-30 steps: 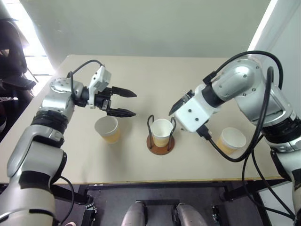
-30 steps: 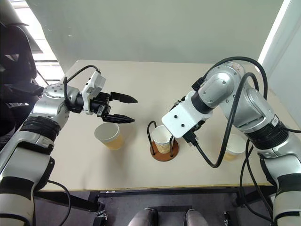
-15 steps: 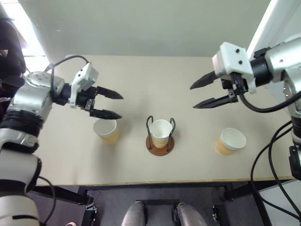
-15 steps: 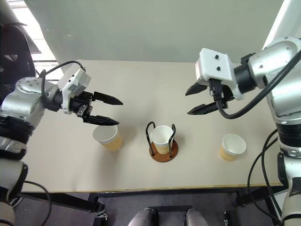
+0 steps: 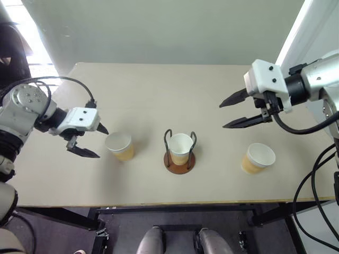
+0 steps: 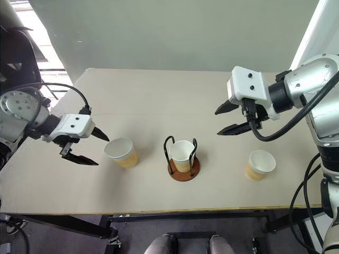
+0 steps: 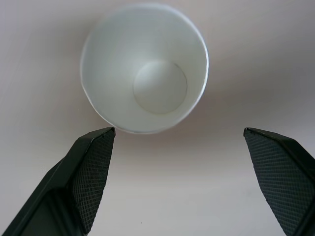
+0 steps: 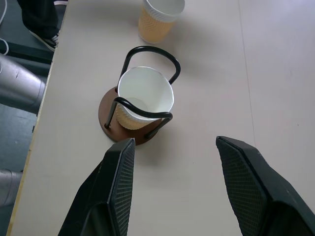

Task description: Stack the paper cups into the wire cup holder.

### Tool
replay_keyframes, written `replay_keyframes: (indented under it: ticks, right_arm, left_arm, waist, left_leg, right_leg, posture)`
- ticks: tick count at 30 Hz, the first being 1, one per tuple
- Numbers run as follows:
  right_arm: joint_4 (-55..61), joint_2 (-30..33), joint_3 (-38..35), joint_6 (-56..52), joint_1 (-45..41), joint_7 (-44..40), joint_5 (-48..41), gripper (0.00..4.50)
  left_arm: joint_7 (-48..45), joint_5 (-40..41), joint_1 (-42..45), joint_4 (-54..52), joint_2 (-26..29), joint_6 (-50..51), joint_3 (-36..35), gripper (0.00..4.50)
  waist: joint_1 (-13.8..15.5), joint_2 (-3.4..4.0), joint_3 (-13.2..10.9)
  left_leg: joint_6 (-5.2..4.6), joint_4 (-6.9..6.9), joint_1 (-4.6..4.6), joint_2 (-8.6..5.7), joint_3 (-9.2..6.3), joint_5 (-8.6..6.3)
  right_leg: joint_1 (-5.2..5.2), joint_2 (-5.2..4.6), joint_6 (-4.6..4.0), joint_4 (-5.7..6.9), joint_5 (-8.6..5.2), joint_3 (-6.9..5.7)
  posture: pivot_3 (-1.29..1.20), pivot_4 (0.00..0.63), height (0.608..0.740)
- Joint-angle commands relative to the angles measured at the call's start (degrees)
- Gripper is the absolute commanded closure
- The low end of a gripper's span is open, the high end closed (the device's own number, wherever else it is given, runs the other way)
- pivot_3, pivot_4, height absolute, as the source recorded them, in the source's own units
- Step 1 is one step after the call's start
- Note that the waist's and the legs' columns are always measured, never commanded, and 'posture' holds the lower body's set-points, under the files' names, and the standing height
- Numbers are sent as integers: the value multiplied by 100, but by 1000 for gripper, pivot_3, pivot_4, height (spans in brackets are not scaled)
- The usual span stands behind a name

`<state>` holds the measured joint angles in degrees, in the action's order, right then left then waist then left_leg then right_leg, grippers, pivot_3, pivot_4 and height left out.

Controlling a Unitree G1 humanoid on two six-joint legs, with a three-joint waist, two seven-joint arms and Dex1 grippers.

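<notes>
The pale beige bench [image 5: 159, 90] carries everything. At its middle stands the wire cup holder [image 5: 179, 157], a round rust-brown disc with dark upright loops, one tan-orange, white-rimmed paper cup [image 5: 180, 148] already seated inside. Two matching cups stand upright and loose: the left cup [image 5: 120, 146] and the right cup [image 5: 258, 158], well apart. The left claw [image 5: 91, 142] hangs spread wide just beside the left cup, empty; the right claw [image 5: 245, 110] hovers parted and empty. Best move, I judge: straddle the left cup's wall squarely, squeeze gently to avoid crushing it.
</notes>
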<state>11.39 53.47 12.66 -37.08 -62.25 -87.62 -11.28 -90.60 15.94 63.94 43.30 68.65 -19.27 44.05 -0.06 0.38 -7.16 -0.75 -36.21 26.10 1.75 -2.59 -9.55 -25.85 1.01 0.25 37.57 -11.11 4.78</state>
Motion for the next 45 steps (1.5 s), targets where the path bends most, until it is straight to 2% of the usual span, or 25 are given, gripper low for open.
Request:
replay_keyframes:
  ticks: [1,7,24,35,40,45]
  right_arm:
    - [76,95,-33,48,-163,-10,-80,1857]
    - [83,227,-16,46,-143,-80,-87,1857]
    - [22,419,52,44,-221,-231,-137,1857]
    - [-95,429,100,65,-305,-315,-109,1857]
    - [-130,434,114,94,-326,-345,-115,1857]
    - [-101,426,108,73,-310,-345,-140,1857]
  left_arm:
    - [-190,-85,29,69,-39,-262,-139,0]
    - [-190,213,156,-142,-12,-132,-8,0]
    - [-190,-143,803,-22,89,-789,593,0]
    - [-190,-97,732,-192,177,-1161,779,0]
    - [-190,-228,751,-206,66,-1329,889,0]
    - [-190,-789,743,213,-221,-1689,696,0]
  waist:
    - [-2,0,0]
    - [-8,0,0]
    - [-10,0,0]
    - [-11,0,0]
    - [-9,0,0]
    - [-9,0,0]
  left_leg:
    - [2,1,1,0,1,-1]
    - [8,5,4,0,0,-7]
    - [9,2,2,0,-6,-8]
    - [9,2,2,0,-7,-8]
    - [9,2,3,0,-7,-8]
    - [9,1,2,0,-8,-8]
  right_leg:
    - [-2,0,-2,0,-1,0]
    - [-10,1,-7,4,-7,-1]
    - [-12,1,-11,26,-14,-4]
    - [-12,1,-12,26,-15,-5]
    - [-12,1,-12,27,-17,-5]
    - [-12,1,-12,29,-17,-6]
  posture:
    - [0,150,740]
    - [0,150,740]
    - [0,150,740]
    - [0,150,740]
    - [0,150,740]
    - [0,150,740]
